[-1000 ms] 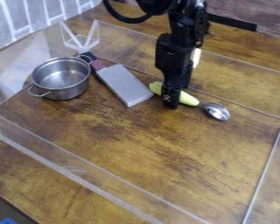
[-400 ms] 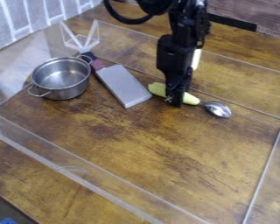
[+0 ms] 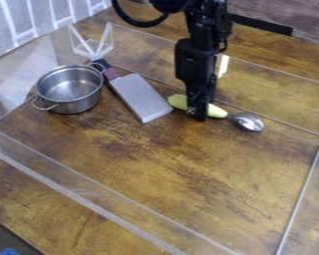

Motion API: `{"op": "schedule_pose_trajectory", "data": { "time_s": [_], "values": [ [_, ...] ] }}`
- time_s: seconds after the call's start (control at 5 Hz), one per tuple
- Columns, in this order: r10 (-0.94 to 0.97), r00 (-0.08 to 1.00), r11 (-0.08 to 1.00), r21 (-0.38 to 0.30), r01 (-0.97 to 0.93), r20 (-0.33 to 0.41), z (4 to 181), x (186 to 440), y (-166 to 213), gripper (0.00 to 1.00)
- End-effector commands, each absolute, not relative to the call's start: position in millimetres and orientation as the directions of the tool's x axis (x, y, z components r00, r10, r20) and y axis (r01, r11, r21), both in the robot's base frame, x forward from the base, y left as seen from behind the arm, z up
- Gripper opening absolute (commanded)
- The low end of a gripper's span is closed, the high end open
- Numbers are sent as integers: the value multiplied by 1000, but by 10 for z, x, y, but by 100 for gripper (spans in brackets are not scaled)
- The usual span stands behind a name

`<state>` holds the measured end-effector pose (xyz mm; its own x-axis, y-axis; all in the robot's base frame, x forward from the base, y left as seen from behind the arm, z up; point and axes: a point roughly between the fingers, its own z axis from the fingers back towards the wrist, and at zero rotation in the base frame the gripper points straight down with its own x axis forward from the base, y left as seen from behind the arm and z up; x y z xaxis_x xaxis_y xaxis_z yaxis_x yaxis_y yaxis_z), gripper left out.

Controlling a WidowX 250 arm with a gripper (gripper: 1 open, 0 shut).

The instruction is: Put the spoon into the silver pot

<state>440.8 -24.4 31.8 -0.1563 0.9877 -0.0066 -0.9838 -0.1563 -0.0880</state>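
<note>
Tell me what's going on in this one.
A robot arm has its fingers down around the yellow-green handle of a spoon that lies on the wooden table. The silver pot stands apart from it, beyond a flat grey block; the spoon is not in it yet.

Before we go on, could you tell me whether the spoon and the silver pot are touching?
Apart: the camera view shows the grey block lying between the spoon and the pot.
</note>
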Motion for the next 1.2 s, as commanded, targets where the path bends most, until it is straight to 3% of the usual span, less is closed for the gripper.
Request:
{"op": "schedule_pose_trajectory", "data": {
  "time_s": [0.0,0.6,0.8,1.0],
  "values": [
    [987,-139,-152,-210,-966,-75,1056,4531,-39,0],
    [979,-151,-176,-192,-966,-136,1853,4415,559,0],
    [984,-146,-164,-204,-965,-101,1975,4306,687,0],
    [985,-145,-161,-215,-963,-89,1842,4096,908,0]
  ]
}}
